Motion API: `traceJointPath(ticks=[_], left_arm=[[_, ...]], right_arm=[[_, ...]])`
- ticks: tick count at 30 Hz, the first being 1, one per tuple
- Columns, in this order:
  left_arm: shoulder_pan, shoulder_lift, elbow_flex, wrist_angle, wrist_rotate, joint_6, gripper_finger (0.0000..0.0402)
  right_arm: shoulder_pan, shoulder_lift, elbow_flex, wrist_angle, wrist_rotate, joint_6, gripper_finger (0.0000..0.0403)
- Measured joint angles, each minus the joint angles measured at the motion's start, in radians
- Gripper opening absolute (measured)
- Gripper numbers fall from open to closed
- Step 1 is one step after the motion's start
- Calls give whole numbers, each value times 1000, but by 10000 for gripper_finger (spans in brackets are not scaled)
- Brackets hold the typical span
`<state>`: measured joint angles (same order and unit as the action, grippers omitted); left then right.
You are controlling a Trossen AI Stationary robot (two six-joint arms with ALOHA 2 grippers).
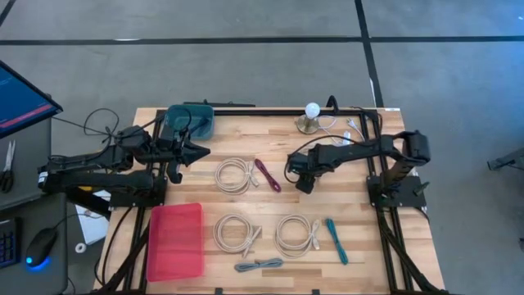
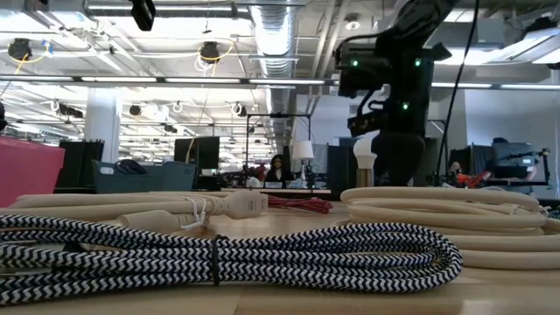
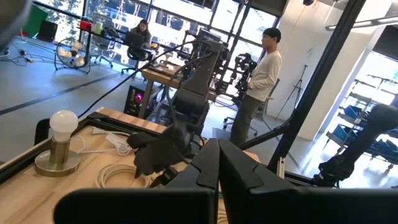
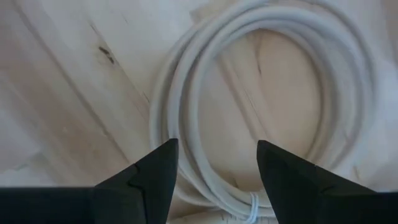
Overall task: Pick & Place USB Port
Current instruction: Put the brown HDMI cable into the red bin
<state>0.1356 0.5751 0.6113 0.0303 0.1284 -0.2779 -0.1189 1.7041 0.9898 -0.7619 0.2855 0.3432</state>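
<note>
The right gripper (image 1: pixel 304 182) hangs over the middle of the counter (image 1: pixel 368 246), with its jaws parted wide and holding nothing. The right wrist view looks down on a white coiled cable (image 4: pixel 261 106), and the rim of the coil lies between the two fingers (image 4: pixel 155 168). In the high view I cannot say surely which of the white coils (image 1: pixel 234 175) this is.

The left gripper (image 1: pixel 196 151) waits at the far left, near the teal bin (image 1: pixel 190 120); its jaws look closed together and empty.

I judge the cable light, soft and floppy, so it will sag when lifted. It is best to pinch several loops of the bundle together, near the tie, not one strand alone.
</note>
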Motion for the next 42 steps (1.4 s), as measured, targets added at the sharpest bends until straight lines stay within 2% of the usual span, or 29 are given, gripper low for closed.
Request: traceJointPath(ticks=[5, 10, 13, 19, 20, 29, 42], left_arm=[[0, 0, 0, 0, 0, 0, 4], [0, 0, 0, 0, 0, 0, 4], [0, 0, 0, 0, 0, 0, 4], [0, 0, 0, 0, 0, 0, 4], [0, 0, 0, 0, 0, 0, 4], [0, 0, 0, 0, 0, 0, 4], [0, 0, 0, 0, 0, 0, 4]], right_arm=[[-18, 37, 2, 22, -83, -22, 207], [-21, 53, 4, 35, -101, -39, 187], [-18, 49, 3, 40, -108, -40, 150], [-18, -3, -2, 48, -108, -68, 26], [-18, -14, -2, 47, -109, -75, 16], [-13, -157, -2, 32, -105, -91, 7], [-5, -513, -2, 45, -104, -21, 2]])
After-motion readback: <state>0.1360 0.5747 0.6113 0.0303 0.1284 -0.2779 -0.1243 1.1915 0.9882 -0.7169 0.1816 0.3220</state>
